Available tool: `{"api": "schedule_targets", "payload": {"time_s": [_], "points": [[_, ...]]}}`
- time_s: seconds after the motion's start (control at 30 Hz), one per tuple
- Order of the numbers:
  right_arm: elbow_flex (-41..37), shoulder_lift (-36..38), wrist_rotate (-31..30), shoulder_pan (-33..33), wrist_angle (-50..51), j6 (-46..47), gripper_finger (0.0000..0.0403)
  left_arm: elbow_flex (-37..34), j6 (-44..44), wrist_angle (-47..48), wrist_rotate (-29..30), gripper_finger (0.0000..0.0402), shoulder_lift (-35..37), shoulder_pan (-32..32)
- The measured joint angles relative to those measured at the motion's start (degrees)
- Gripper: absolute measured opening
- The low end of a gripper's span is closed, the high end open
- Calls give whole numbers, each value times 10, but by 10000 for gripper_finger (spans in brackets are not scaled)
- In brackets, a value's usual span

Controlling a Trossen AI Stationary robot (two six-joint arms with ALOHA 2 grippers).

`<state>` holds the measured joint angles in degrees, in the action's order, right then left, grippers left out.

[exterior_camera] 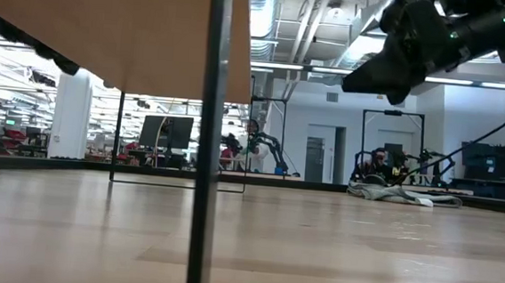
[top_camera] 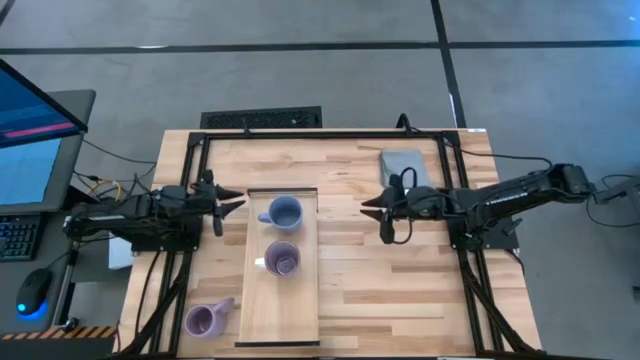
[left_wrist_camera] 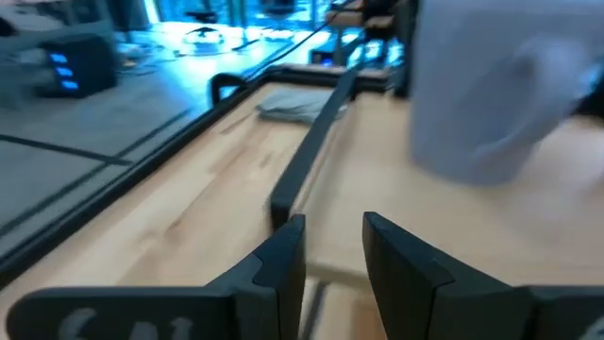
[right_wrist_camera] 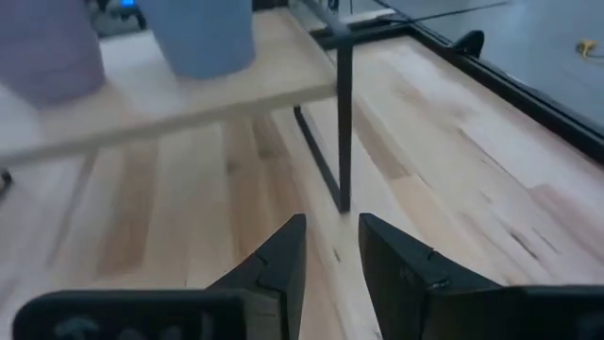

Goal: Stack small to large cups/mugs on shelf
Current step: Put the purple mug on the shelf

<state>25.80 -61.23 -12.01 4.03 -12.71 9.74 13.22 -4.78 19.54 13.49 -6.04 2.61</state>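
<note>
Shelf (top_camera: 282, 300): holds the blue-grey mug (top_camera: 284, 212) and a purple mug (top_camera: 282, 259), both empty.
Table (top_camera: 370, 280): second purple mug (top_camera: 205, 320) stands beside the shelf.
Left gripper (top_camera: 232, 205): narrow gap, empty.
Right gripper (top_camera: 372, 207): narrow gap, empty.

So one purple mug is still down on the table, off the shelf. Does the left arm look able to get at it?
Probably yes. The purple mug stands upright on the left gripper's side of the shelf, with bare table between them. The gripper holds nothing and its jaws stand slightly apart.
</note>
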Motion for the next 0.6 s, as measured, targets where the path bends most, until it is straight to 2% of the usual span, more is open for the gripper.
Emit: {"api": "schedule_targets", "payload": {"time_s": [0.13, 0.33, 0.47, 0.6], "points": [[-1, -11, 0, 1, -31, 8, 123, 46, -5, 27, -38, 98, 0, 0], [1, -39, 0, 0, -61, 4, 123, 140, 10, 90, -55, 98, -16, -9], [-1, -67, 0, 0, -68, 5, 123, 206, 12, 128, -82, 98, -58, -25], [0, -106, 0, -1, -85, 5, 123, 276, -4, 201, -143, 98, -134, -47]]}}
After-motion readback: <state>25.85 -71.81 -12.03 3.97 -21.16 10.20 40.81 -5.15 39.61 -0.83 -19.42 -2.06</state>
